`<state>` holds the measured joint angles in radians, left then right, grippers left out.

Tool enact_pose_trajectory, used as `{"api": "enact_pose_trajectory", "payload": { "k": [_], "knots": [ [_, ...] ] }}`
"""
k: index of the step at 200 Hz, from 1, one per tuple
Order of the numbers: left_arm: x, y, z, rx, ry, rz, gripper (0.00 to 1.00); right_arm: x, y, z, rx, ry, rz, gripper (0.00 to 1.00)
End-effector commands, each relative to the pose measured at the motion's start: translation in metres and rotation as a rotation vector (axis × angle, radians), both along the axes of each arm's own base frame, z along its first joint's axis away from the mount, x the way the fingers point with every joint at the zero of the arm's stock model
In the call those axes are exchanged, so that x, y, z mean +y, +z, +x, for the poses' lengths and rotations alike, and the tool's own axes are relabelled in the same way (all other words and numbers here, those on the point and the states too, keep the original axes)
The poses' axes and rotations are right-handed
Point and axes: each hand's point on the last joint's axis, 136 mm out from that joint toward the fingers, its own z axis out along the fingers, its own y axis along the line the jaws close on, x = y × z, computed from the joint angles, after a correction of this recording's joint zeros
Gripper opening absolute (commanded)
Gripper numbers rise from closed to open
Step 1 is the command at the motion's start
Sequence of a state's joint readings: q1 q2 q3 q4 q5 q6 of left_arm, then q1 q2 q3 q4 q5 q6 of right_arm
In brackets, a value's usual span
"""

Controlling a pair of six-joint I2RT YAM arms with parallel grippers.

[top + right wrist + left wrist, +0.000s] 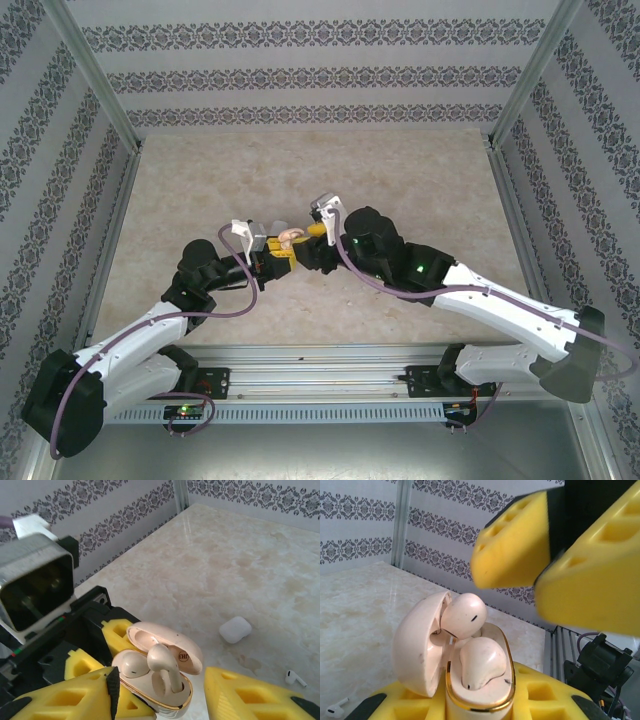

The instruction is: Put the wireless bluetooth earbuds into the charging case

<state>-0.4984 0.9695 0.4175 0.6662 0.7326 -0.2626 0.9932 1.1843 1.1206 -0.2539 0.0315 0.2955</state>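
My left gripper [478,704] is shut on the base of a cream, gold-rimmed charging case [470,695] whose lid [417,642] is swung open. One cream earbud [131,666] lies seated in its socket. The other earbud [162,661] stands upright, its stem down in the second socket and its head above the rim. My right gripper [160,682] is open, with a yellow finger [250,695] on each side of the case and touching nothing. From above, the case [290,237] sits between the left gripper [272,250] and the right gripper [313,232].
A small white closed case [235,629] and a loose white earbud [296,678] lie on the marble table [240,555] beyond the grippers. That white earbud [337,707] also lies near the left hand. Patterned walls and metal posts surround the table.
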Motion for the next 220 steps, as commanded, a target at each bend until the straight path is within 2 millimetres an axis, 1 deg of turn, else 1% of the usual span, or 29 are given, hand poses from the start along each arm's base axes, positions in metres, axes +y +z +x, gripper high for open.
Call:
{"api": "enact_pose_trajectory", "payload": {
  "k": [1,20,35,67,111,149,192,220],
  "knots": [
    [-0.001,0.032,-0.004,-0.108,-0.009,-0.045,0.11,-0.005,0.019,-0.004,0.038,0.008,0.053,0.50],
    [0.000,0.031,-0.005,-0.108,-0.009,-0.045,0.11,-0.007,0.023,-0.004,0.063,0.014,0.063,0.50],
    [0.000,0.030,-0.005,-0.103,-0.009,-0.042,0.11,-0.006,0.025,-0.006,0.078,0.037,0.051,0.47],
    [0.000,0.028,-0.005,-0.100,-0.010,-0.038,0.11,0.000,0.018,-0.009,0.122,0.087,-0.056,0.43],
    [0.000,0.025,-0.005,-0.096,-0.007,-0.033,0.11,0.007,0.008,-0.007,0.167,0.101,-0.125,0.43],
    [0.000,0.026,-0.006,-0.095,-0.012,-0.031,0.11,0.009,0.002,-0.003,0.198,0.099,-0.126,0.42],
    [0.000,0.024,-0.006,-0.091,-0.013,-0.024,0.11,0.014,0.002,0.001,0.216,0.101,-0.119,0.41],
    [-0.001,0.024,-0.006,-0.094,-0.015,-0.023,0.11,0.014,0.005,0.005,0.214,0.085,-0.113,0.43]
  ]
}}
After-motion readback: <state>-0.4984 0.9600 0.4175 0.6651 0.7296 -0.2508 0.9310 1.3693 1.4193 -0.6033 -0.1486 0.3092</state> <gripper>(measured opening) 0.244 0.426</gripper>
